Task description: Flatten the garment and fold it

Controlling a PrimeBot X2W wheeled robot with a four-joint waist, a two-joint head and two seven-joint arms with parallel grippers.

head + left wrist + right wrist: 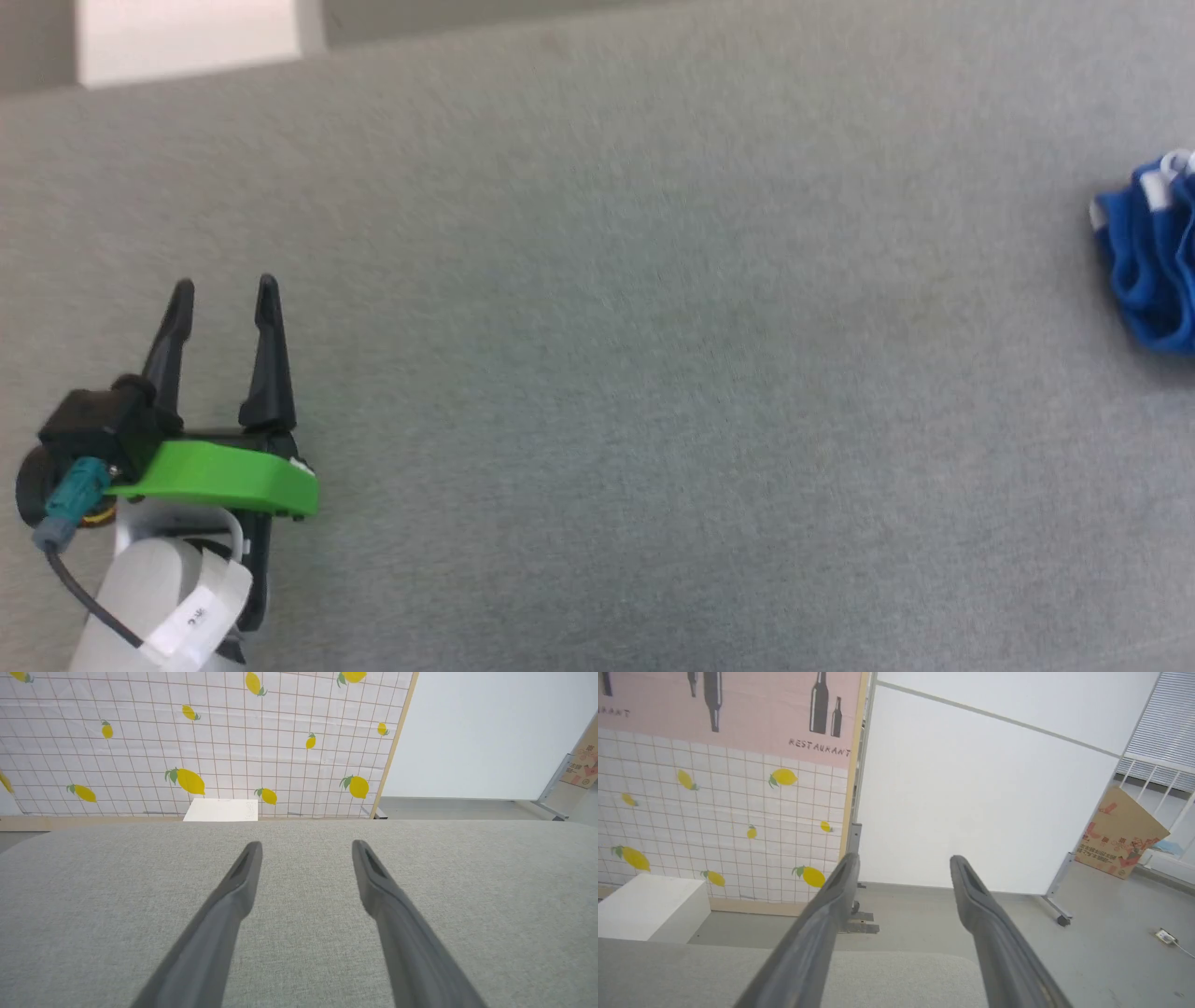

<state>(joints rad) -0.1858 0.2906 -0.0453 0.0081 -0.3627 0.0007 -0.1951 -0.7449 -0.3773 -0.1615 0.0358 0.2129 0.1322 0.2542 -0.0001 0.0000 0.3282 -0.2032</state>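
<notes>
Crumpled blue garment [1156, 280] on grey tabletop [597, 373], far right, cut by frame edge; long axis and heading not readable. Left gripper [226, 283] near left, well apart from it, fingers spread, empty. Right gripper [904, 857] fingers likewise spread, empty. White box [187, 37] beyond far edge.

Bench [597, 373] top: grey woven cloth, matt, fine rough weave. Garment [1153, 271] at the right: soft blue cloth, crumpled, white trim, no shine. Left gripper [226, 281]: jaws matt black plastic. Green bracket [224, 478] behind them is smooth plastic w/ slight gloss. Forearm shell [131, 588] pale, smooth, w/ a white paper-like label [196, 616]. Right gripper [903, 857]: jaws dark grey, matt, faint sheen. Far side: lemon-print panel [210, 742] is a smooth sheet w/ wood-look edging; white box [219, 810] matt; brown cardboard carton [1118, 833]; floor [1087, 952] smooth grey.
</notes>
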